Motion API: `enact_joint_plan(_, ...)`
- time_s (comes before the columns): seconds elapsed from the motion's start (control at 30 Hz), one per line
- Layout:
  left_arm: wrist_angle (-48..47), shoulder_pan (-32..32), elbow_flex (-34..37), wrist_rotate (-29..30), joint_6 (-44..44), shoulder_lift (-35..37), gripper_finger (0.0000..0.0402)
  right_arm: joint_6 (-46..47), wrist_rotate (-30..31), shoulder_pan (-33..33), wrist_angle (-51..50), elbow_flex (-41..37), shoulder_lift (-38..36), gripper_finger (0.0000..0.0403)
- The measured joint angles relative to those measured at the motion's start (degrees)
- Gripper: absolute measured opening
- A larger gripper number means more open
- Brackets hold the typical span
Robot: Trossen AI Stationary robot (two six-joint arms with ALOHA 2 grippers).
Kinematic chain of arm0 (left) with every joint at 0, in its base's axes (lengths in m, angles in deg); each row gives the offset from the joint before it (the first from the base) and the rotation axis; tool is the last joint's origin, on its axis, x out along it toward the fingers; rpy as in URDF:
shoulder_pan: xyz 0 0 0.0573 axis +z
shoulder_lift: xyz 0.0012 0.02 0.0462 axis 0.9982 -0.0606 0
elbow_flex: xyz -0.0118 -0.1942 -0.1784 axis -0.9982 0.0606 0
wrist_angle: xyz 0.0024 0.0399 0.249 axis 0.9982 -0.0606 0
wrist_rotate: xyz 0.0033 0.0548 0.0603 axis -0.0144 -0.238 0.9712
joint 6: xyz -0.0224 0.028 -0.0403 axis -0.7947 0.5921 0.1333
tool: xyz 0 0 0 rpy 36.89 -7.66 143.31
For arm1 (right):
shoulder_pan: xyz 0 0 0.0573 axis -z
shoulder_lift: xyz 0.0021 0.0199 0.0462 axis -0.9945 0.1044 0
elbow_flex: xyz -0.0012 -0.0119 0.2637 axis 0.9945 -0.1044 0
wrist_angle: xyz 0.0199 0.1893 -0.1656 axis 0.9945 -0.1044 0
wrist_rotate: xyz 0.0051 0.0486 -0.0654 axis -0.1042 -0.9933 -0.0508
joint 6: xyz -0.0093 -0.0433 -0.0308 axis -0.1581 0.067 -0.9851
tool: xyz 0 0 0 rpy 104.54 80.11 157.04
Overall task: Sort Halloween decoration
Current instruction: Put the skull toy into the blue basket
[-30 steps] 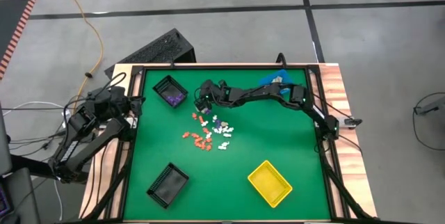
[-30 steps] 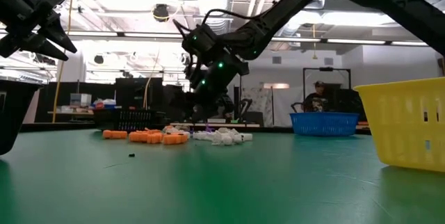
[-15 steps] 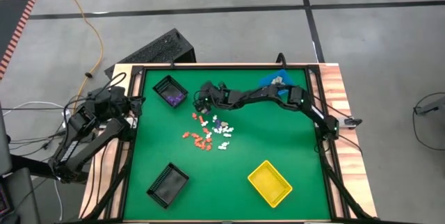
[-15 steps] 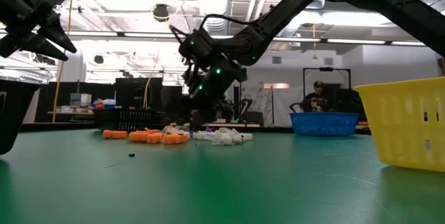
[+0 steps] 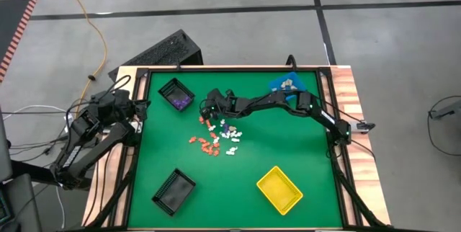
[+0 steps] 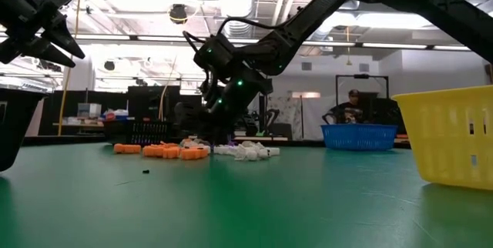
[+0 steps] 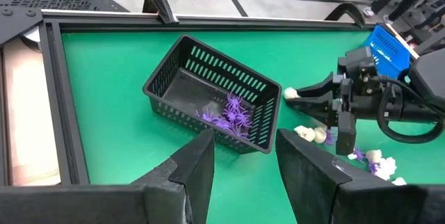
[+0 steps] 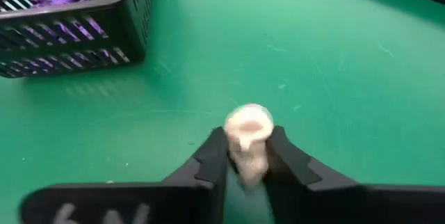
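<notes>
The Halloween decoration pieces (image 5: 216, 137), orange, white and purple, lie in a loose pile on the green table (image 5: 288, 145). My right gripper (image 5: 204, 109) reaches down at the pile's far left side, beside a black bin (image 5: 176, 94) that holds purple pieces (image 7: 229, 116). It is shut on one beige piece (image 8: 247, 137). My left gripper (image 7: 243, 147) hovers open above the table's left edge, pointing toward that black bin, with nothing between its fingers. My right gripper pinches the beige piece (image 8: 248, 156) between its two fingertips (image 8: 215, 156), with the piece's rounded end sticking out past them. The fingers slant down from the table's right side. Whether the piece is clear of the table, I cannot tell.
A blue bin (image 5: 287, 85) with a few pale pieces stands at the far edge. A yellow bin (image 5: 279, 189) sits near right, and a second black bin (image 5: 173, 190) near left. A person (image 6: 350, 109) sits in the room beyond the table.
My right gripper has sunk a little toward the table and the near-left, coming down at the far left side of the pile. The pile and the bins have stayed where they were.
</notes>
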Motion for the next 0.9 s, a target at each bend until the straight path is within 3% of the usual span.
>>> enact_joint_plan(0.07, -0.1, 0.0, 0.0, 0.0, 0.0, 0.0, 0.0143, 0.5, -0.6, 0.0, -0.3, 0.0, 0.0, 0.0075)
enact_joint_plan(0.57, -0.3, 0.0, 0.0, 0.0, 0.0, 0.0, 0.0143, 4.3, -5.4, -0.4, -4.1, -0.1, -2.0, 0.0075)
enact_joint_plan(0.9, -0.3, 0.0, 0.0, 0.4, -0.1, 0.0, 0.0143, 2.0, -10.3, 0.8, -16.1, -0.1, -12.3, 0.0075)
